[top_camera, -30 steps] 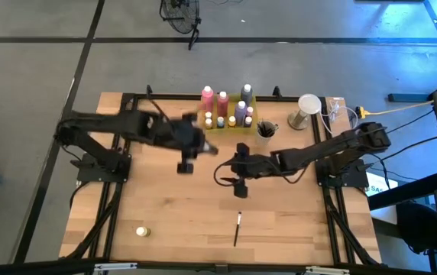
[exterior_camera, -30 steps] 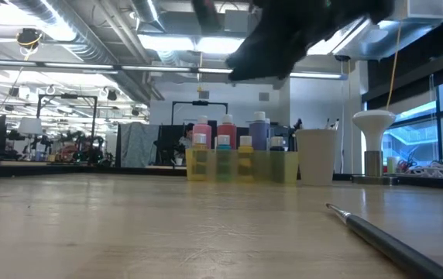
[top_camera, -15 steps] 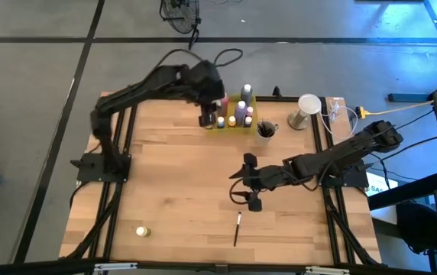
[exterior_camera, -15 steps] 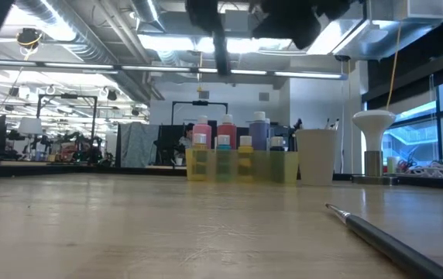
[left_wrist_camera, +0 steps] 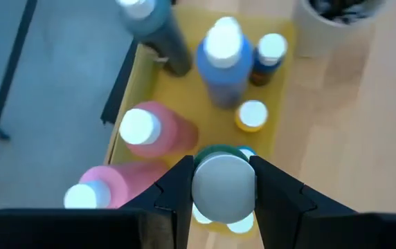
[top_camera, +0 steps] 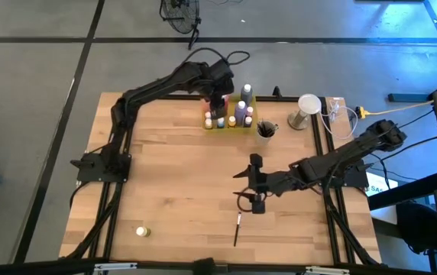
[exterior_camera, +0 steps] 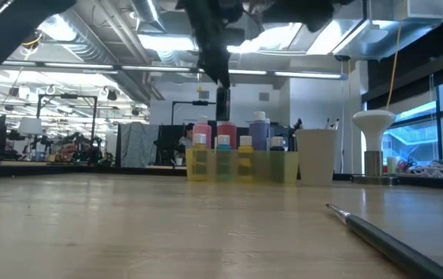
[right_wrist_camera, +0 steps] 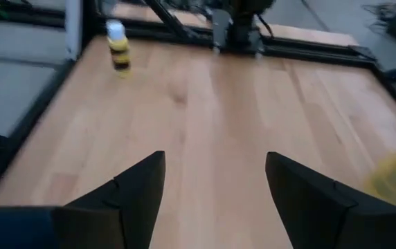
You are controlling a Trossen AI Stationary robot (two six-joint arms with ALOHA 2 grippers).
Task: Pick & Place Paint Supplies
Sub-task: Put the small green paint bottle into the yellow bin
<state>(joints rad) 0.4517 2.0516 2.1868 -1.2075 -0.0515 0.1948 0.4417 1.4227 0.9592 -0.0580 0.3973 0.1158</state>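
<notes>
My left gripper hangs over the translucent yellow tray at the table's far edge, shut on a small pale-capped bottle. In the tray stand pink, purple and grey bottles and tiny pale-capped ones. My right gripper hovers open above the table's middle, just beyond a thin dark paintbrush lying flat on the wood. A small yellow bottle stands near the left near corner. My left gripper pinches the small bottle between its two fingers, at its sides just under the round pale cap. The fingers come from above, pointing down. The bottle hangs upright below them, lifted clear above the tray's bottles.
A grey-beige cup holding brushes stands right of the tray, and a white lamp-like stand and cables sit at the far right corner. Bare wood spreads across the left and middle of the table.
My left gripper has carried the bottle from the table's middle down and toward the far edge, ending over the tray. My right gripper has moved toward the near edge, closer to the paintbrush, staying open.
</notes>
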